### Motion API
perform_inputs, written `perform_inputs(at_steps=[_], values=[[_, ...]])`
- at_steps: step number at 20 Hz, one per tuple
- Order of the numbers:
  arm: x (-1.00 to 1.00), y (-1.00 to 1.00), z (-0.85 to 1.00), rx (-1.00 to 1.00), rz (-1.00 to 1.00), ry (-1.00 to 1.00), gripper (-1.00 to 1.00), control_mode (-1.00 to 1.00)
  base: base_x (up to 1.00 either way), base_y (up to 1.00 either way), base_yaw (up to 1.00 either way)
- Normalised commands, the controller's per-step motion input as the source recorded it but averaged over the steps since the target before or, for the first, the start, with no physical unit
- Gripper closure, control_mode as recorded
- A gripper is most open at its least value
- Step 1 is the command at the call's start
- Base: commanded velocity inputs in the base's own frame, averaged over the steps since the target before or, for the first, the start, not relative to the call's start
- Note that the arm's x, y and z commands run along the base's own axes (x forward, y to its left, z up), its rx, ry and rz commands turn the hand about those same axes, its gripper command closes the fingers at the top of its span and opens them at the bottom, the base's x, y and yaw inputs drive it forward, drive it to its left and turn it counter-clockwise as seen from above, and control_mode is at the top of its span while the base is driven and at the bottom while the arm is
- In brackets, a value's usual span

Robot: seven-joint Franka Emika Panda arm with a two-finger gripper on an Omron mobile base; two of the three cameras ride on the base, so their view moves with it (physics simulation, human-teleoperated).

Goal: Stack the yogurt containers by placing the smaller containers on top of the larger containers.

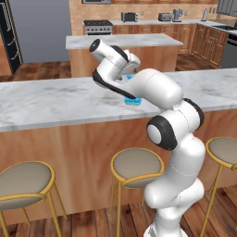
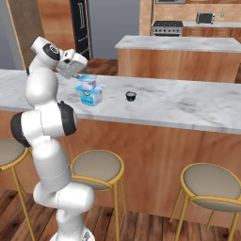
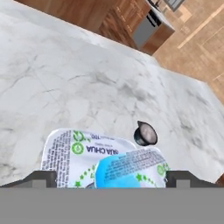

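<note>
Small pale-blue-and-white tapered plastic yogurt cup [image 2: 88, 83] with flanged rim: seated on top of bigger light-blue tapered yogurt cup [image 2: 91, 97] with blue label and green mark, both upright on white-grey marble surface [image 2: 179, 106], near its front edge. In hand view, smaller cup's printed foil lid [image 3: 131, 169] overlapping the larger lid [image 3: 74, 153] beneath it. Two-finger dark-tipped gripper [image 3: 109, 178]: fingers spread apart, one tip [image 3: 40, 178] at each side of the stacked pair, not clamped on either cup; contact with the cups not discernible. Gripper body [image 2: 71, 63] on white arm, just beside and above the stack on its left in right base view. Small dark round cup-like object [image 2: 131, 96]: on same surface, apart from the stack, to its right. Round cushioned bar stools with gold frames [image 2: 97, 170]: below surface front.
</note>
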Motion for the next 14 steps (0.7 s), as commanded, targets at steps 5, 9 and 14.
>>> perform_inputs(at_steps=[5,9,14], values=[[-0.13,0.07,0.22,0.00,-0.03,0.02,-1.00,-1.00,0.00,0.00,0.00],[-0.18,0.02,0.25,0.00,-0.03,0.00,-1.00,-1.00,0.00,0.00,0.00],[-0.24,0.00,0.19,0.00,-0.03,0.00,-1.00,-1.00,0.00,0.00,0.00]])
